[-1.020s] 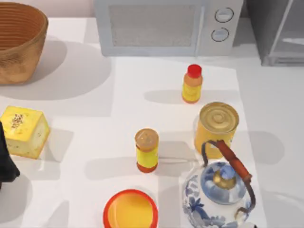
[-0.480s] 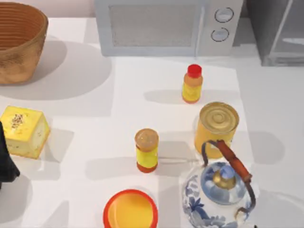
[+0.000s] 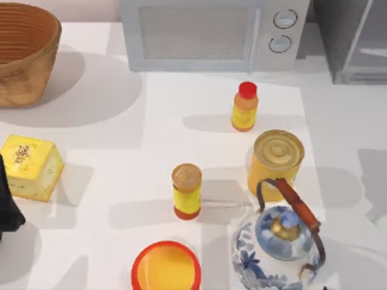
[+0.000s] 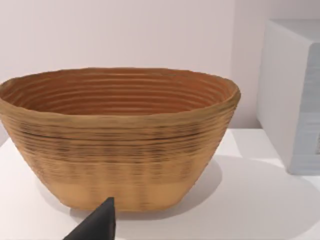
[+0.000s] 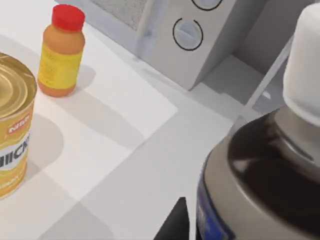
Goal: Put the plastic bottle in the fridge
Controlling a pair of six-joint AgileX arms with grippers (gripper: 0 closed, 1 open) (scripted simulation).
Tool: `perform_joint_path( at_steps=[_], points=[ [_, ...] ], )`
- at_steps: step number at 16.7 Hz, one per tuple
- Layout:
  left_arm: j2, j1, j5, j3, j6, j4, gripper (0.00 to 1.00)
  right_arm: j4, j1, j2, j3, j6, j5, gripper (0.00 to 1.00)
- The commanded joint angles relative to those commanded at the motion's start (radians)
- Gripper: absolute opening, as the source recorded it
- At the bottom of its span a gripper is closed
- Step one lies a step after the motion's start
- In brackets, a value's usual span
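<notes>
White table; plastic bottle dark brown, white-capped, blue-labelled.

the top view looks down at a slant on the table from above, taking in the basket at the far left, the microwave and the orange bottle. the left wrist view sits low and close, facing that basket side-on with the microwave's side beyond. the right wrist view looks down at a slant past a very near dark bottle toward the same orange bottle and microwave knobs.
</notes>
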Motion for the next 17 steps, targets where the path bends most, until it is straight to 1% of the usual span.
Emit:
perform_joint_path(
  at_steps=[2,4,6,8,10,12,17],
  points=[
    [0.0,0.0,0.0,0.0,0.0,0.0,1.0,0.026,0.085,-0.23,-0.086,0.136,0.199,0.01],
    [0.0,0.0,0.0,0.0,0.0,0.0,1.0,0.042,0.159,-0.419,-0.172,0.266,0.371,0.01],
    [0.0,0.0,0.0,0.0,0.0,0.0,1.0,0.049,0.22,-0.566,-0.253,0.395,0.505,0.01],
    [0.0,0.0,0.0,0.0,0.0,0.0,1.0,0.05,0.265,-0.671,-0.321,0.512,0.604,0.01],
    [0.0,0.0,0.0,0.0,0.0,0.0,1.0,0.051,0.293,-0.733,-0.367,0.594,0.666,0.01],
    [0.0,0.0,0.0,0.0,0.0,0.0,1.0,0.052,0.307,-0.767,-0.388,0.636,0.696,0.01],
    [0.0,0.0,0.0,0.0,0.0,0.0,1.0,0.052,0.306,-0.769,-0.39,0.642,0.697,0.01]
  ],
)
